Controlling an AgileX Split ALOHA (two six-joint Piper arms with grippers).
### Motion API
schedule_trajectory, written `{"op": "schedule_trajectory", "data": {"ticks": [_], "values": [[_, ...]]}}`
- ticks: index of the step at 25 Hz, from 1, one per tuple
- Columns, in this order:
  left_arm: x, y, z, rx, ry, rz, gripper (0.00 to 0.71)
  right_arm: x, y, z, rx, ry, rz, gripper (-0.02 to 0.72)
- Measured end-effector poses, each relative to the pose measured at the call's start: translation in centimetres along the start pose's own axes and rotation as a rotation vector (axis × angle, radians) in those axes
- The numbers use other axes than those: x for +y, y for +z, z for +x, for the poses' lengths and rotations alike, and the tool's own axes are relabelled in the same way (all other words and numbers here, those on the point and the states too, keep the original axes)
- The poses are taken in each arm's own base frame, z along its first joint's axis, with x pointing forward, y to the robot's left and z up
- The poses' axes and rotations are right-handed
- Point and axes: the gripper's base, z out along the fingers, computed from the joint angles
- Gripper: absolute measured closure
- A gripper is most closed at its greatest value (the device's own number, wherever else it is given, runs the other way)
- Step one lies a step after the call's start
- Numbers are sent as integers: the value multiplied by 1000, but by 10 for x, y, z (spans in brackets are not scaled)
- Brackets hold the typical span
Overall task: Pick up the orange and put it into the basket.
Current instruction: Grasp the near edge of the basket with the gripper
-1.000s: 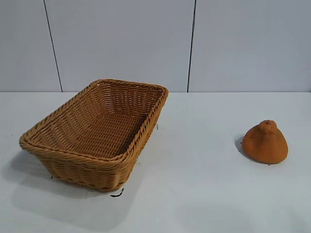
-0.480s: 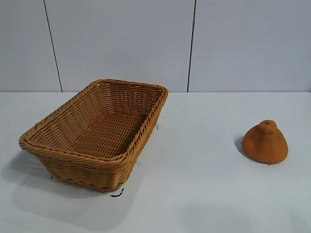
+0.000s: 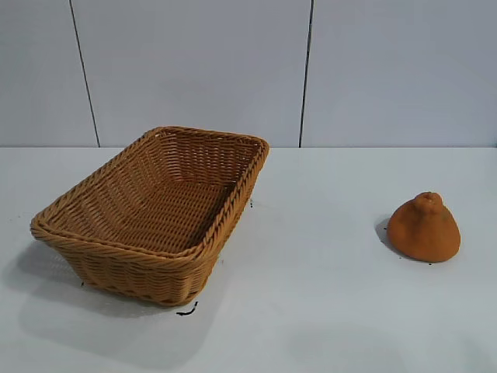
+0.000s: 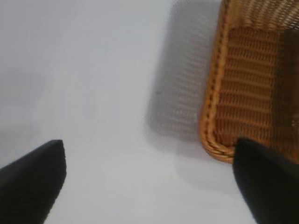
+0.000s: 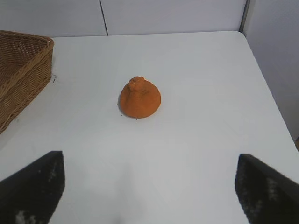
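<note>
The orange [image 3: 424, 228], matte orange-brown with a nub on top, sits on the white table at the right; it also shows in the right wrist view [image 5: 139, 97]. The wicker basket [image 3: 70, 220] stands empty at the left, and its corner shows in the left wrist view [image 4: 216, 112]. My right gripper [image 5: 149, 186] is open and empty, set back from the orange with the fruit ahead between its fingers. My left gripper [image 4: 149, 182] is open and empty above the table beside the basket's corner. Neither arm shows in the exterior view.
The white table [image 3: 311, 311] runs to a grey panelled wall [image 3: 311, 70] behind. Its right edge [image 5: 271, 102] shows in the right wrist view. A small black mark [image 3: 186, 311] lies on the table by the basket's near corner.
</note>
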Motion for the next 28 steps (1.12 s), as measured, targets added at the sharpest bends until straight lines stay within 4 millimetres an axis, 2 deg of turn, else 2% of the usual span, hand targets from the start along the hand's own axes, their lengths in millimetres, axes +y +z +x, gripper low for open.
{"op": "schedule_trajectory", "data": {"ticks": [3,4,7,11,17,20,28], "values": [[-23,-1,4,21,-31,77,14,0,0,0,0,0,0,18],[-38,-2,8,36,-52,127,14,0,0,0,0,0,0,18],[-51,-3,12,58,-123,162,14,0,0,0,0,0,0,18],[-54,12,13,113,-246,123,14,0,0,0,0,0,0,18],[-57,54,18,249,-446,23,14,0,0,0,-2,0,0,18],[-58,68,21,293,-576,-22,14,0,0,0,-2,0,0,18],[-64,102,19,285,-957,-74,14,0,0,0,-1,0,0,18]]}}
